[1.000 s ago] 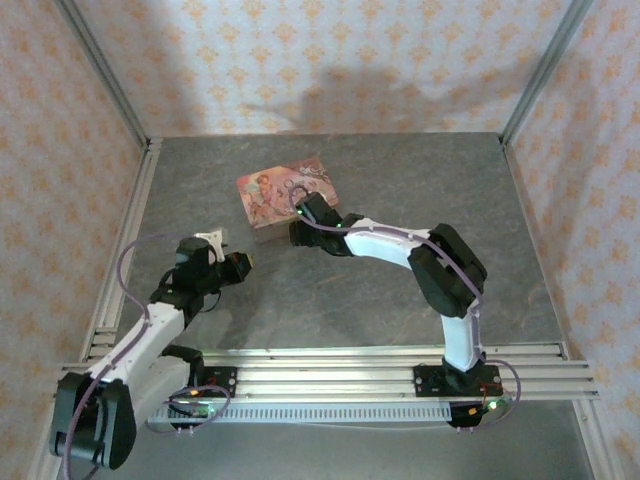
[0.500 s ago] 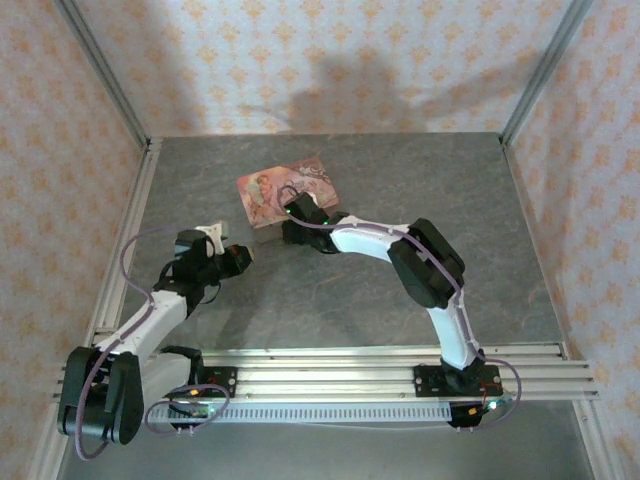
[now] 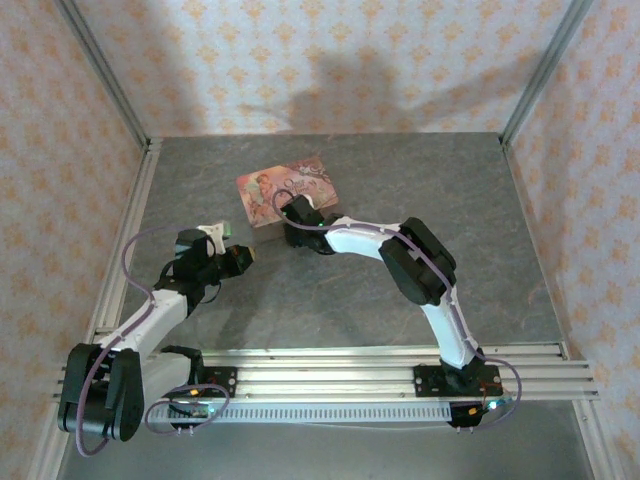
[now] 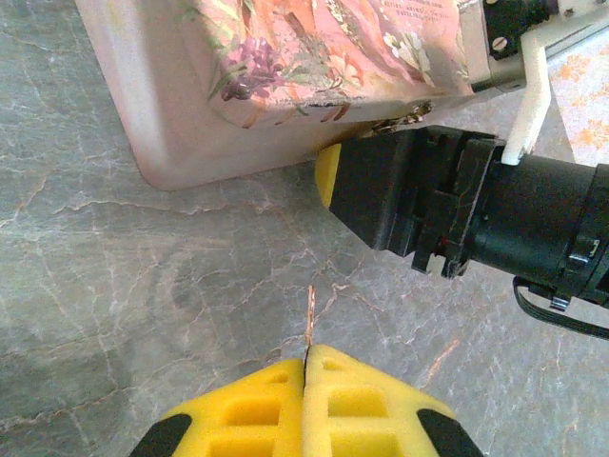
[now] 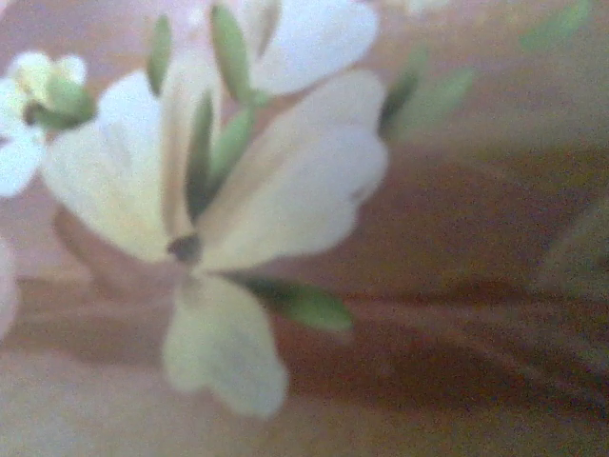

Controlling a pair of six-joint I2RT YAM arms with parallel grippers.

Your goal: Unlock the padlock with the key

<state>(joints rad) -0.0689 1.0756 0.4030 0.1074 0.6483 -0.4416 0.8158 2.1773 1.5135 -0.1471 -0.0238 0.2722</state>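
Pinching the key (image 4: 309,319), left fingers (image 4: 366,395) sit near the tin (image 4: 238,124) edge.

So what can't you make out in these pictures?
- Padlock: in the left wrist view the right fingers cover the pink tin's front edge; no lock is recognisable there.
- Right fingers' gap: hidden by the wrist from above; the right wrist view is blurred, too close to the tin's flower print.
- Key: its head is buried between the left fingers; too small from above.
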